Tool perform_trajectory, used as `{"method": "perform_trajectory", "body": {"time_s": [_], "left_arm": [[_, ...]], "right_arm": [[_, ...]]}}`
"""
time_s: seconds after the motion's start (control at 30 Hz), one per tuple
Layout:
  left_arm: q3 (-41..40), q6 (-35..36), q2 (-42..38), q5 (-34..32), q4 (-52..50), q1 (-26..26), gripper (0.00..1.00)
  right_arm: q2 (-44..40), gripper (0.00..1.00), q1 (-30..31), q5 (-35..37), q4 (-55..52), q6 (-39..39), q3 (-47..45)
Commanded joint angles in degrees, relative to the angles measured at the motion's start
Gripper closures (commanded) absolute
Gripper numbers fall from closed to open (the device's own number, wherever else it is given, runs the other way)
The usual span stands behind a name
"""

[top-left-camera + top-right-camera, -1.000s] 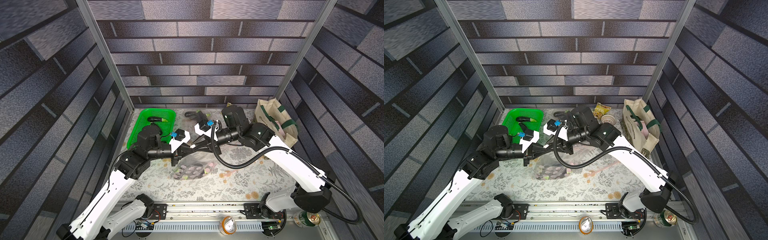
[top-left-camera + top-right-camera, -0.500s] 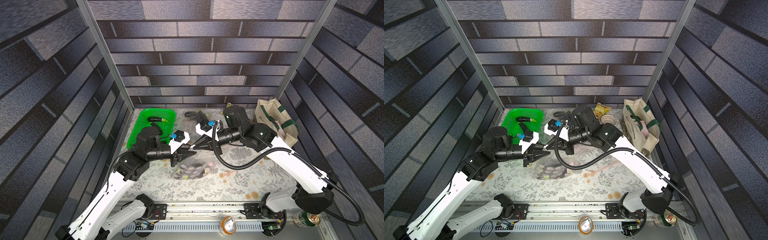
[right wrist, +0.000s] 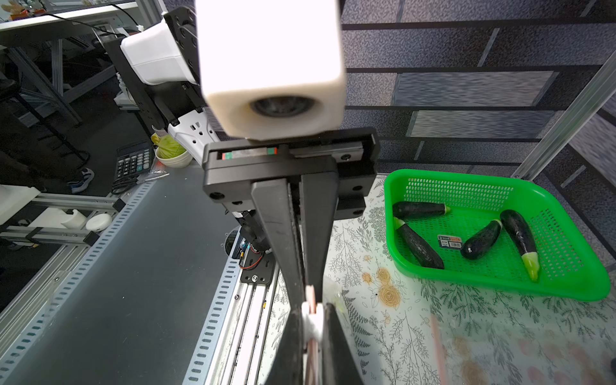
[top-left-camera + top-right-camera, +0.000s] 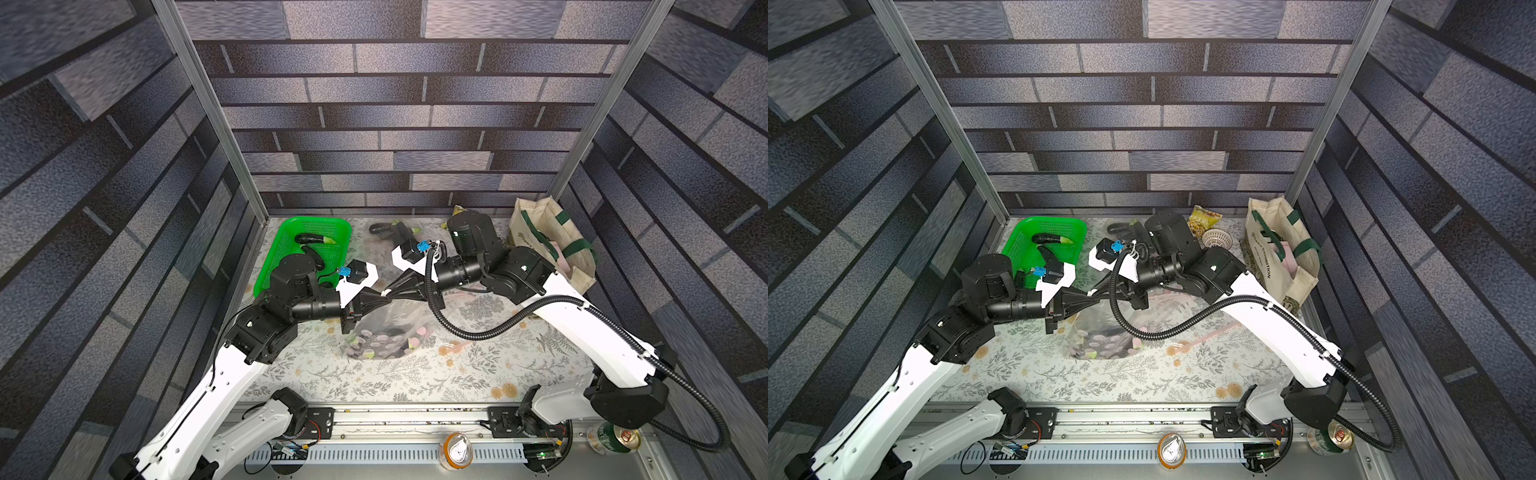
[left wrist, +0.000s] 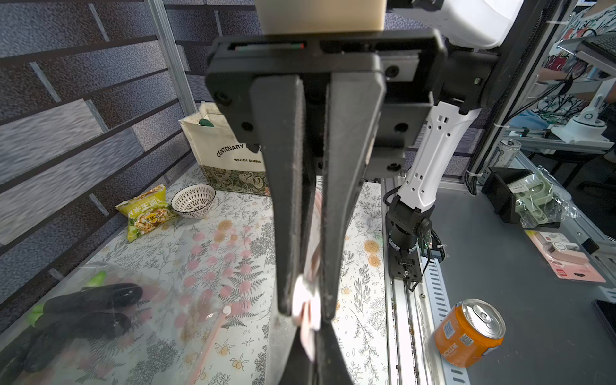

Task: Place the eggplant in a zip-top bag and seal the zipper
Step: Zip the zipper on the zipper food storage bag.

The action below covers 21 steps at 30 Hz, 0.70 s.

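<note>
Two hands meet tip to tip above the middle of the counter [image 4: 374, 382]. The left hand [image 4: 380, 295] has its fingers pressed together on the white slider [image 5: 300, 295] of the zip-top bag [image 4: 374, 345]. In the left wrist view the slider sits pinched between the pads. The right hand [image 4: 395, 289] is clamped on the bag's pink zipper strip [image 3: 310, 293], just beside the slider, and its fingers all but touch in the right wrist view.

The bag hangs below both hands, drooping toward the counter. Whether its bottom rests there cannot be told. Inside it the eggplant [image 4: 395, 332] shows as a dark long shape through the pink-dotted film.

At the far left stands a green basket [image 3: 500, 286] with four other eggplants [image 3: 416, 245] lying loose in it. At the far middle, another clear bag [image 5: 200, 266] lies flat with dark eggplants in it. A canvas tote [image 4: 540, 232] stands at the far right, with a snack packet [image 4: 1204, 220] and a small bowl [image 4: 1217, 237] just left of it. An orange can [image 4: 457, 451] stands at the near edge.
</note>
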Motion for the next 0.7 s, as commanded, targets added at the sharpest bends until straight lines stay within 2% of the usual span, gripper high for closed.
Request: {"method": "perform_trajectory", "body": {"time_s": [0.0, 0.37, 0.67], "left_arm": [[2.0, 0.6, 0.3, -0.8, -2.0, -0.1, 1.00], [2.6, -1.8, -3.6, 1.1, -1.5, 4.7, 1.00], [5.5, -2.2, -5.3, -0.4, -3.9, 6.7, 1.00]], "right_arm": [[-1.7, 1.00, 0.4, 0.3, -0.4, -0.9, -0.7], [-5.4, 1.00, -1.2, 4.1, -1.4, -1.5, -6.4], [-9.3, 1.00, -7.0, 5.9, -1.3, -1.8, -12.2]]}}
